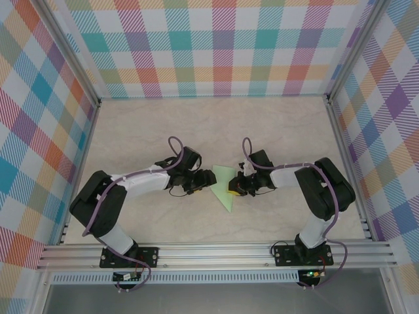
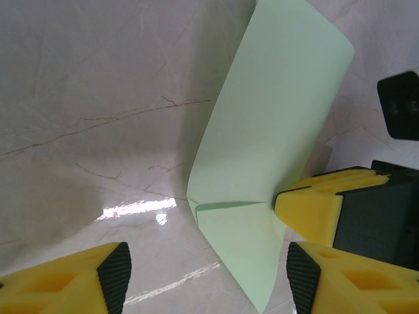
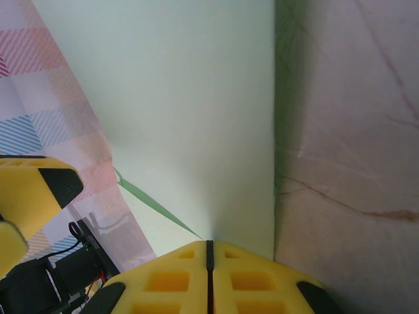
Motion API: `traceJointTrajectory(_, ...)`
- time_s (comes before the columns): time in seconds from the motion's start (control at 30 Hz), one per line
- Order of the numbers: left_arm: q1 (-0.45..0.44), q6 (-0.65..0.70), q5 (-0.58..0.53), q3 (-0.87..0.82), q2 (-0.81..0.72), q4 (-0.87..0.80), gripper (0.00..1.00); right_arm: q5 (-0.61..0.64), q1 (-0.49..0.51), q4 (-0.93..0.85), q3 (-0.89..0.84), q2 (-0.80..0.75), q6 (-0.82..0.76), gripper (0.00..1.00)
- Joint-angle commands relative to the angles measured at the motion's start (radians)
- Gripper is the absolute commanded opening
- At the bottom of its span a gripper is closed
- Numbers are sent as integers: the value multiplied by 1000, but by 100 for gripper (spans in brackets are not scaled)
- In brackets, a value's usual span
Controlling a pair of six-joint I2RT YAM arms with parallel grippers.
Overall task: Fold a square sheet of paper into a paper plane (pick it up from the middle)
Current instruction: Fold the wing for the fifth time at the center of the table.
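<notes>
Pinching paper (image 1: 223, 186) in right hand (image 3: 208, 250), left hand (image 2: 206, 265) spread just beside

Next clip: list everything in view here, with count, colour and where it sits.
sheet of paper: one, pale mint green, creased to a point, mid-table between the grippers
table: one, cream marble pattern, under everything
walls: three, pastel plaid, back and both sides
frame rail: one, silver metal, near edge, carrying both arm bases
left arm: one, black and white with a purple cable, left of the paper
right arm: one, black and white with a purple cable, right of the paper
left gripper: one, yellow fingers with black pads, open, at the paper's left side
right gripper: one, yellow, shut on the sheet of paper
</notes>
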Motion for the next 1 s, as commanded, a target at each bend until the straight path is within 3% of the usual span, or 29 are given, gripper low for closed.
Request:
traceJointTrajectory(0.0, -20, -39, 27, 35, 37, 26, 62, 14, -9, 12, -24, 30, -9, 8)
traceJointTrajectory(0.47, -34, -124, 32, 41, 128, 114, 54, 25, -19, 25, -46, 37, -8, 8)
traceJointTrajectory(0.97, -35, -164, 51, -5, 126, 269, 42, 24, -24, 42, -49, 59, -2, 7)
